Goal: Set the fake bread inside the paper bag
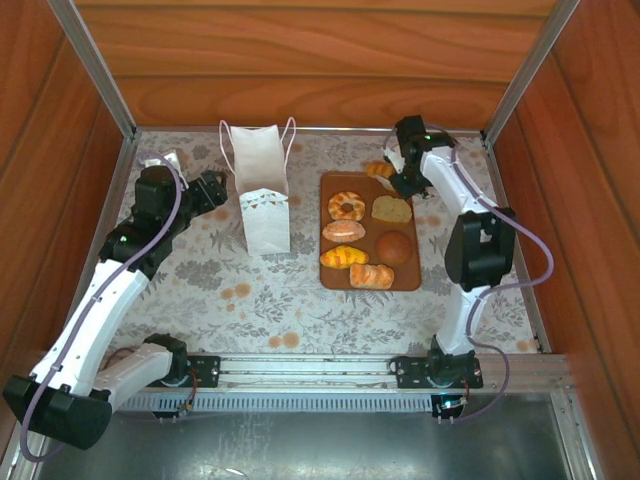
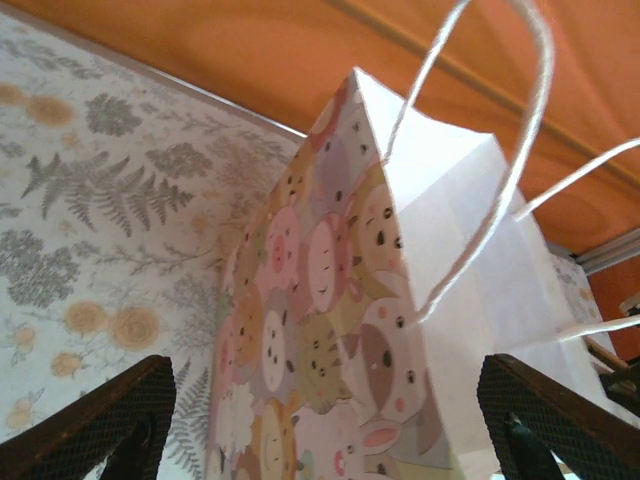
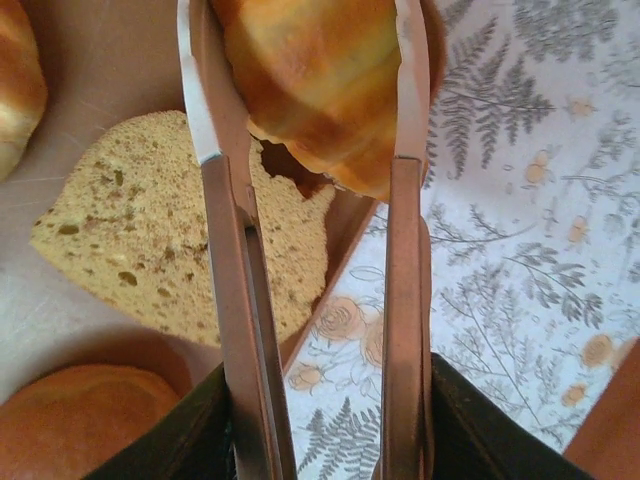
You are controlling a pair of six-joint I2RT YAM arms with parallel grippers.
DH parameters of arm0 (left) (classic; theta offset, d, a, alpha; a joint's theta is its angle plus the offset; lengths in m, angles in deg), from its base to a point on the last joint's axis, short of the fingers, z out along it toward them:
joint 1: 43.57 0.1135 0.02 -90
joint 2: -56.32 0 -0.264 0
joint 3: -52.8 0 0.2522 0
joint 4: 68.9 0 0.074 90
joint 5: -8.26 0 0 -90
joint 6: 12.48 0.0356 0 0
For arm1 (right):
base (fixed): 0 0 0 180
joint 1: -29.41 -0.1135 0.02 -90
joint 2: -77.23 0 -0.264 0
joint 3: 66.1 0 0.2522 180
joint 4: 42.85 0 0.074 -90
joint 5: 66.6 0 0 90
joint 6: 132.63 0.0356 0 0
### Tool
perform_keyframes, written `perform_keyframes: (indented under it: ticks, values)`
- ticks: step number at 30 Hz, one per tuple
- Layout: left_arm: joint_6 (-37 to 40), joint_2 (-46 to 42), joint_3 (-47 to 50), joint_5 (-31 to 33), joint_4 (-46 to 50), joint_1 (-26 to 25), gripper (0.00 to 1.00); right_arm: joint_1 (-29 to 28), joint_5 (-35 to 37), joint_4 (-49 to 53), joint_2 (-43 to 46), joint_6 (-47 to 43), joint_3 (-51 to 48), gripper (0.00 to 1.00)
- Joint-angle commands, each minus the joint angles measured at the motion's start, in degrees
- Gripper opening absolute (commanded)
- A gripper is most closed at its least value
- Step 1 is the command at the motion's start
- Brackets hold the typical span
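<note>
paper bag [image 2: 330,300] base cut off below; croissant [image 3: 320,90] top cut off, fingers [image 3: 235,300] overlapping it.

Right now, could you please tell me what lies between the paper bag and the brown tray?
In the top view that stretch is bare: just a strip of flowered tablecloth separates the paper bag from the tray.

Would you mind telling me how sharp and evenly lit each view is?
Top external: sharp, evenly lit, the paper bag bright yet readable. Left wrist: the bag's white side glares. Right wrist: the near croissant blurs slightly; the pale slice is sharper.
</note>
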Motion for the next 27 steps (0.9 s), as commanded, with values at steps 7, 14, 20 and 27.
perform_keyframes:
  ticks: [7,14,20,27]
  values:
    - [-4.5,3.2,-3.2,-7.4,-2.3,0.3,0.82,-0.1,-6.2,-3.2,16.8,10.0,-2.5,0.36]
    - [-5.8,6.0,-3.8,-8.7,-4.0,0.3,0.80,-0.1,-21.1,-8.6,28.5,15.8,-7.4,0.35]
    - [-8.4,9.2,-3.3,-9.4,-8.0,0.4,0.71,-2.3,-35.2,-12.5,34.3,23.6,-7.8,0.35]
    - [-10.8,12.7,-3.2,-7.0,-9.1,0.3,0.54,-12.7,-40.5,-18.0,34.0,28.4,-2.8,0.34]
